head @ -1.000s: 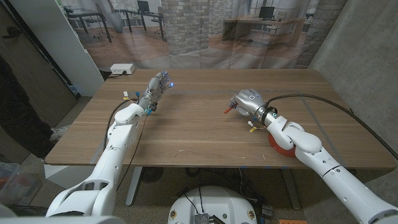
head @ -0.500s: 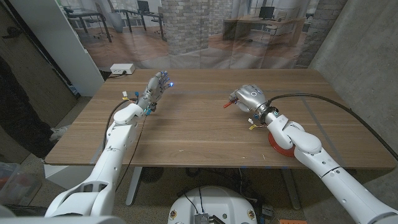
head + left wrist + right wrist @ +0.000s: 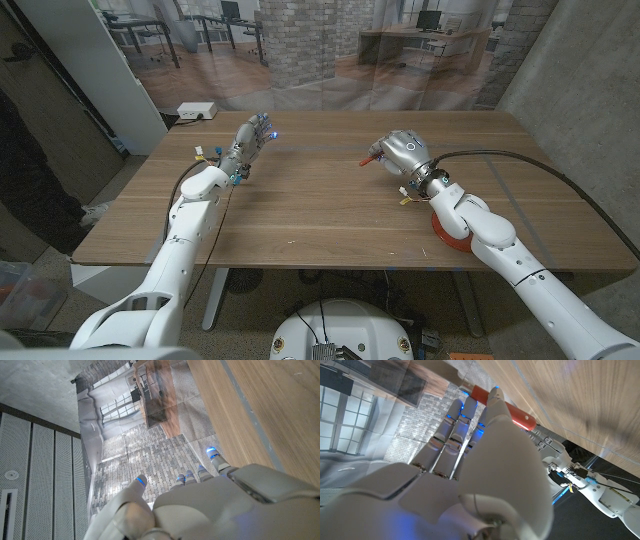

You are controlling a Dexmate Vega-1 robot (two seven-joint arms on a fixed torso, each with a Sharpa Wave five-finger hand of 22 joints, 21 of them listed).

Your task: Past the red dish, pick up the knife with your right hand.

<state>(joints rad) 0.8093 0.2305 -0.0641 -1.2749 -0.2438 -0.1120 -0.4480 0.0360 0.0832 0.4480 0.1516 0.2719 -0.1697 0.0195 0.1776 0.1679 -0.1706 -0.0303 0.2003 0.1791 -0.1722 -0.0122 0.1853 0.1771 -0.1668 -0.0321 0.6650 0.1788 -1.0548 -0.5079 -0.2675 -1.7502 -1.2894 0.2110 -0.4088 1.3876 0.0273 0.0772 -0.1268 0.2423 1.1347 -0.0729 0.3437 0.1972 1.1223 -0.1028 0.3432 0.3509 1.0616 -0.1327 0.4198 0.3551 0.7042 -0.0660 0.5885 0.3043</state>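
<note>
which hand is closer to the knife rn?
Right. The right hand is at the knife, its fingers at the red handle. The left hand stands well apart, across the table.

The wooden desk [image 3: 320,200] carries little. A red dish [image 3: 447,232] sits on it near the right front, partly hidden behind the robot's right arm. Past the dish, toward the middle of the desk, a knife [image 3: 369,158] with a red handle shows; the right hand holds it clear of the wood.
</note>
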